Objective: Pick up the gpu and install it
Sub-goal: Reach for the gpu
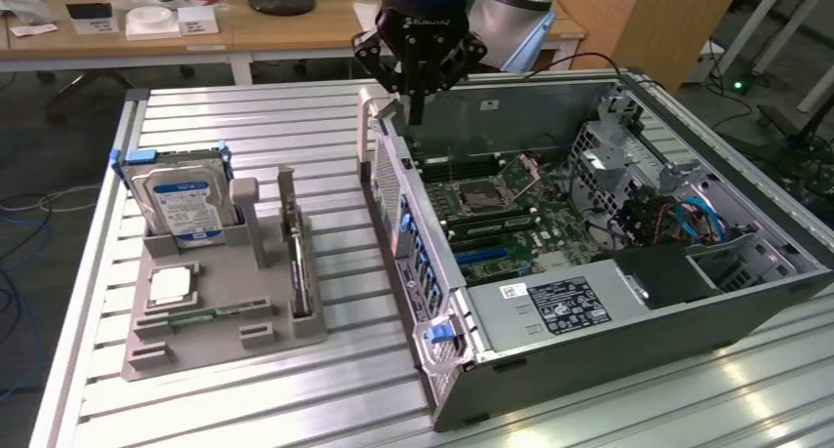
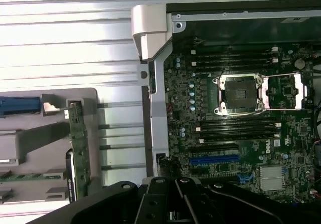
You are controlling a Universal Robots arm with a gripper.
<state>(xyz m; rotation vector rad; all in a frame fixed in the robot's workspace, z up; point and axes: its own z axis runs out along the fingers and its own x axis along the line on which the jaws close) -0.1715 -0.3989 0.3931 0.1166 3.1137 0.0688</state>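
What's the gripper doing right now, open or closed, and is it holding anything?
Gripper: closed, holding nothing; the gpu stands in the grey tray, apart from it.

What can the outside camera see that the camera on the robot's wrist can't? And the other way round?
Exterior view: the hard drive with its blue label, the power supply in the computer case, desks behind, and the whole gripper, shut, over the case's wall. Wrist view: a straight-down look where the gpu shows its green board. Both: the gpu standing in the grey holder, the motherboard and its square socket, the slatted table.
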